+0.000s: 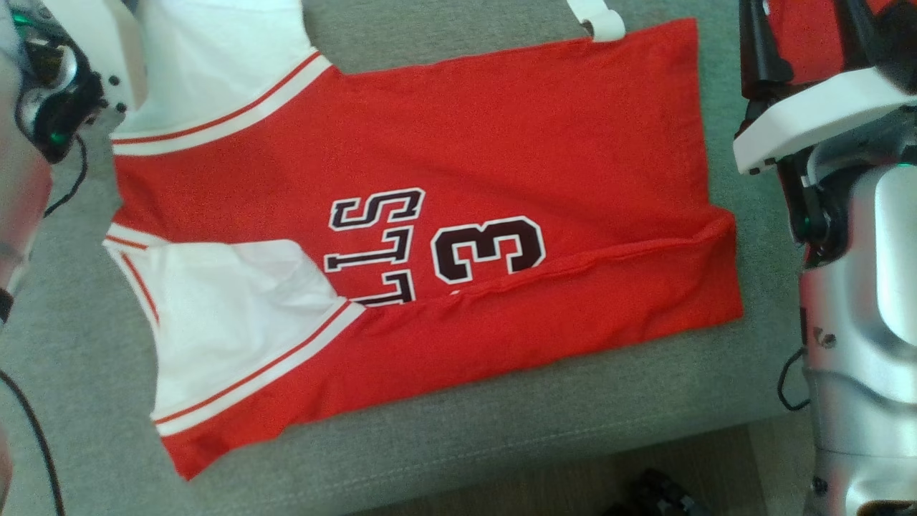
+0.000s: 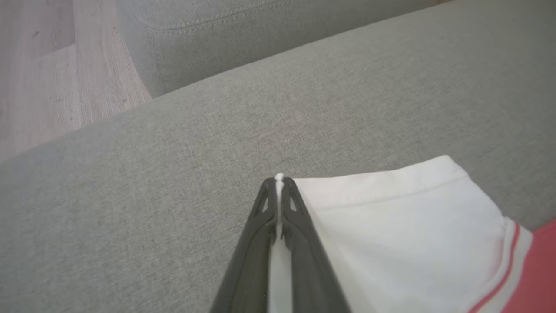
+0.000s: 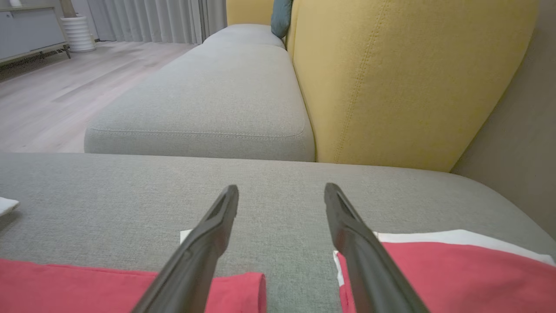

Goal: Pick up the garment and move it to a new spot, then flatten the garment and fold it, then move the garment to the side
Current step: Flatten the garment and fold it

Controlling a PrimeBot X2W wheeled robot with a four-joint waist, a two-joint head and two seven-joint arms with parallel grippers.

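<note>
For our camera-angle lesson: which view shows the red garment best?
The head view: the garment lies spread there, number legible. The left wrist view gives a white sleeve pinched by the left end effector; the right wrist view, red edges by the open right end effector.

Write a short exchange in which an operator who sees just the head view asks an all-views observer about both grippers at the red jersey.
Operator: My head view shows the garment laid out. Does the left gripper hold it?
Observer: Yes. In the left wrist view it is shut on the edge of the white sleeve, white cloth pinched between its fingers.
Operator: And the right gripper?
Observer: The right wrist view shows it open above the grey cushion, red cloth to either side, nothing between its fingertips.
</note>
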